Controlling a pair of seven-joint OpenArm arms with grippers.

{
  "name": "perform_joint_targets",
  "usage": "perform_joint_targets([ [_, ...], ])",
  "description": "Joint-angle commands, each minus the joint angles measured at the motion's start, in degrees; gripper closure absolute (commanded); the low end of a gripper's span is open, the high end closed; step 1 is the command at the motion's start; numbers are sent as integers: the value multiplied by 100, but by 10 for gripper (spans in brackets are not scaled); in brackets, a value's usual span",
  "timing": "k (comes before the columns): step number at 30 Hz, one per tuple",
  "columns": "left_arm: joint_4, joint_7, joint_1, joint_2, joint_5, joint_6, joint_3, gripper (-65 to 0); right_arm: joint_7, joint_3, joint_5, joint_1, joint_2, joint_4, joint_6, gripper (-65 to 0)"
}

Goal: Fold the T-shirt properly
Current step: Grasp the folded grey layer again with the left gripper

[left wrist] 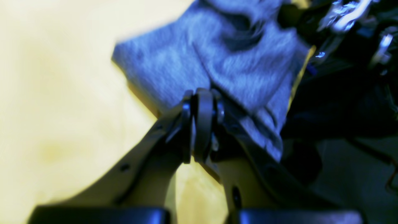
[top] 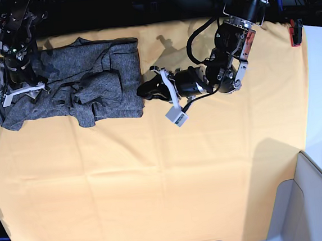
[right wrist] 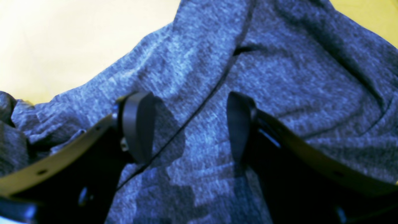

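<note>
We see the yellow-orange table cloth (top: pixel 155 177) covering nearly the whole work surface, w/ the grey T-shirt (top: pixel 67 83) lying bunched at its far left corner in the base view, partly folded, rumpled in the middle, its right edge fairly straight. The left arm (top: pixel 228 47) reaches in from the top right of that view & bends down toward the shirt's right edge. The right arm (top: pixel 16 48) stands over the shirt's left part. Left gripper (left wrist: pixel 202 102): jaws pressed together, tips above the shirt's edge; wrist view is blurred, so we can't tell whether any fabric is pinched betw. them. Right gripper (right wrist: pixel 186 124): jaws spread wide, hanging well above the fabric, nothing betw. them but a fold line of the shirt running diagonally below; holding nothing. A small white tag-like piece (top: pixel 176 116) hangs under the left arm near its wrist.
</note>
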Motion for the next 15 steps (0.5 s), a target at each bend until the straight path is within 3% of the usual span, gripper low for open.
perform_joint_targets([
  [1,192,-184,-171,61,-173,-7,119,-7,138,15,21,37,60,100,9,-364],
  [7,183,-246,-206,96,-173,697,594,-7,138,15,21,37,60,109,9,-364],
  [12,77,-255,-443,114,-164,767,770,-7,138,15,21,37,60,109,9,-364],
  [15,-19,-193,-522,114,179,784,902,-7,138,15,21,37,60,109,9,-364],
])
